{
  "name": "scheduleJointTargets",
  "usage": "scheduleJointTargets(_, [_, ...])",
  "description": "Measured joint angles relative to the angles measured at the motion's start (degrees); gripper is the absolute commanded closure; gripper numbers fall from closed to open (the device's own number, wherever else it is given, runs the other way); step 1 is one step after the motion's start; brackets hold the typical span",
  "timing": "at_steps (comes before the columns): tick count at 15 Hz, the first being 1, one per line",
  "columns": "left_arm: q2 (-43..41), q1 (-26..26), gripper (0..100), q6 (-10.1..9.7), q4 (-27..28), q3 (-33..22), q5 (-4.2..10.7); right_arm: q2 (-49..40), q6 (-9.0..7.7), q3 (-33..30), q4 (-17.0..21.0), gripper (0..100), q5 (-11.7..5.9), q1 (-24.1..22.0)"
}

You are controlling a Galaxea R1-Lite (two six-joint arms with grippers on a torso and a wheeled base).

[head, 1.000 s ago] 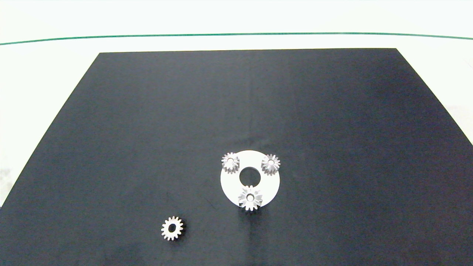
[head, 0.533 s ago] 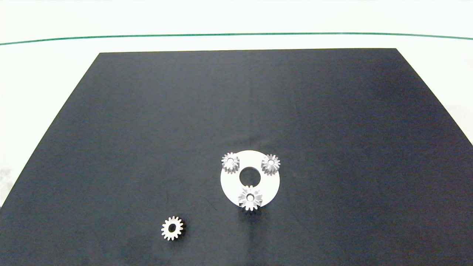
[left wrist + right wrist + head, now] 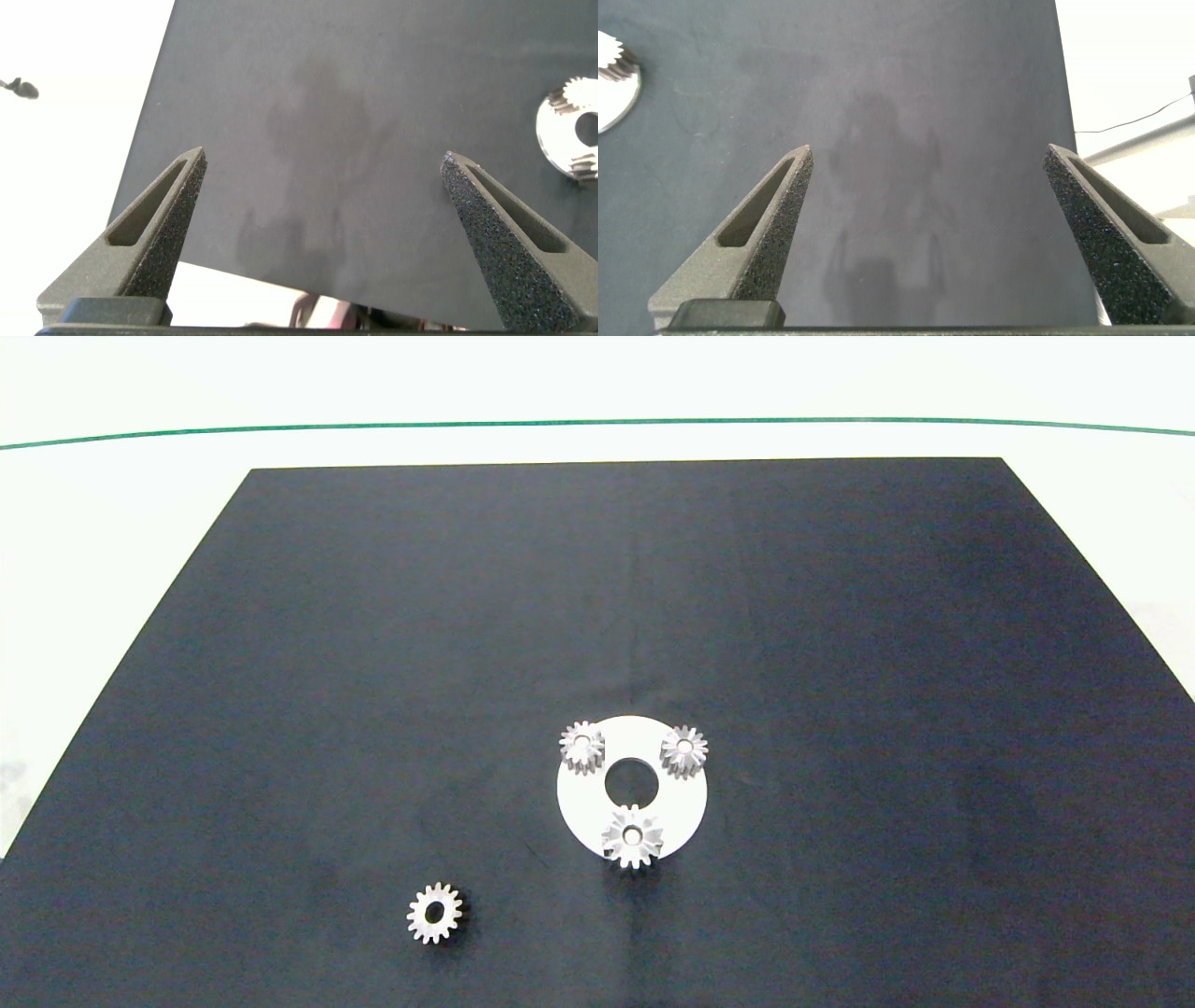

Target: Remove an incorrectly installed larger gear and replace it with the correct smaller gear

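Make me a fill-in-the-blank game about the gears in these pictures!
1. The white disc carries ____ gears.
2. The larger gear, with spiky teeth, sits at the disc's ____ edge in the head view.
3. The smaller gear lies alone on the black ____.
4. The left gripper and right gripper both have their fingers ____.

Missing words: three; near (bottom); mat; open

Grey pincer fingers [image 3: 173, 219], black foam pads.

Probably a lab bench, black mat [image 3: 373, 663], white tabletop [image 3: 597, 383], green line [image 3: 597, 423]
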Motion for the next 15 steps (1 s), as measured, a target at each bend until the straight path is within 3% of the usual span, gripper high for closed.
scheduleJointTargets(3, [11.96,0.62,0,0.09,10.46,-13.29,0.02,10.34,-1.52,-12.15,8.31,0,-0.56,-0.09])
scheduleJointTargets(5, [19.35,0.83,0,0.0,19.75,-21.55,0.02,16.48,-1.83,-18.01,11.92,0,-0.72,-0.04])
scheduleJointTargets(7, [25.8,1.04,0,-0.39,24.62,-27.59,0.02,21.25,-1.96,-20.37,13.97,0,-0.8,-0.01])
scheduleJointTargets(12, [35.15,-0.87,0,-0.55,26.08,-31.01,0.0,30.84,-1.91,-21.69,18.35,0,-0.83,0.13])
scheduleJointTargets(15, [38.21,-6.56,0,-3.73,26.19,-30.54,0.02,34.97,-1.39,-22.19,19.07,0,-0.69,0.18])
